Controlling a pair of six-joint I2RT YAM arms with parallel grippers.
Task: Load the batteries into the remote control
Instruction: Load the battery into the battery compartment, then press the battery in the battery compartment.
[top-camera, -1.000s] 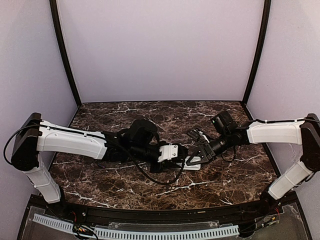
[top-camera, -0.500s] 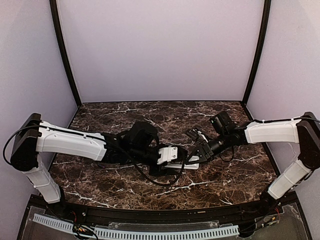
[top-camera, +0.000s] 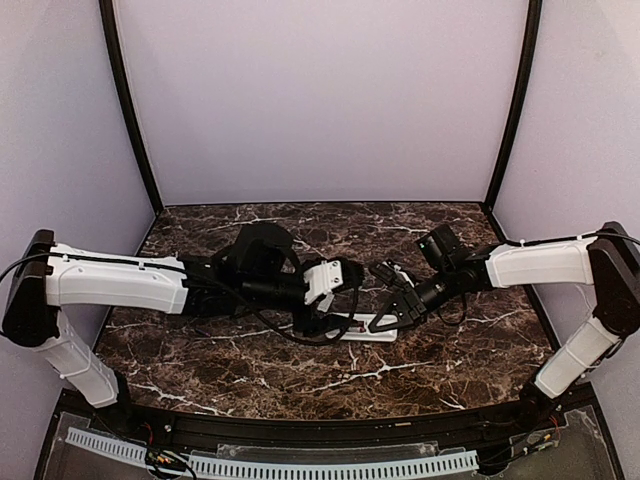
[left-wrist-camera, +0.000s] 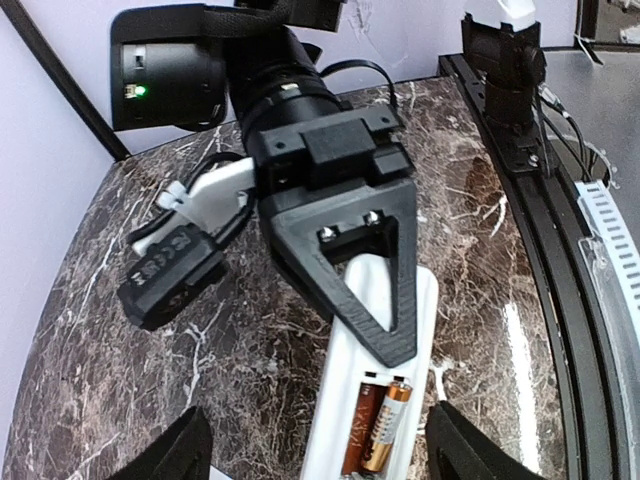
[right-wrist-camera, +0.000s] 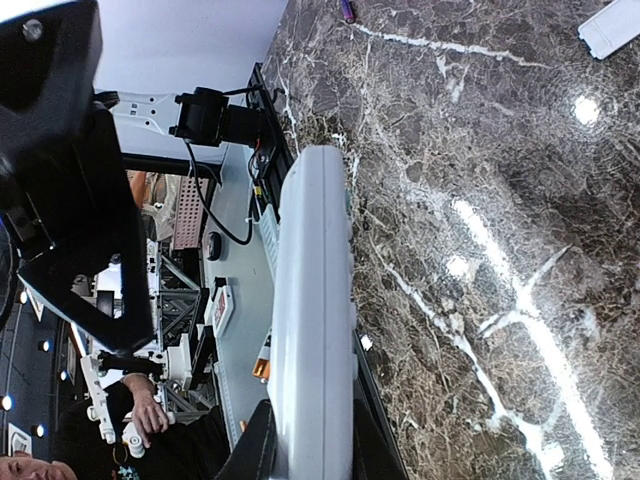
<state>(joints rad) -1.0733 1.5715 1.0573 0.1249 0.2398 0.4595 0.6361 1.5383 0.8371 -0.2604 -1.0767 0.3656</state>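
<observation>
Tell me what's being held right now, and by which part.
The right gripper looks clamped on the remote, at the end away from the batteries. The left gripper is open and holds nothing.

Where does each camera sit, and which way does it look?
Top external: above and behind the bases, looking down at the table; left arm and right arm show.
Left wrist: low over the table, facing the remote and right gripper; own fingers at bottom corners.
Right wrist: looking along the remote; own fingers beside it.
All three share the remote.
</observation>
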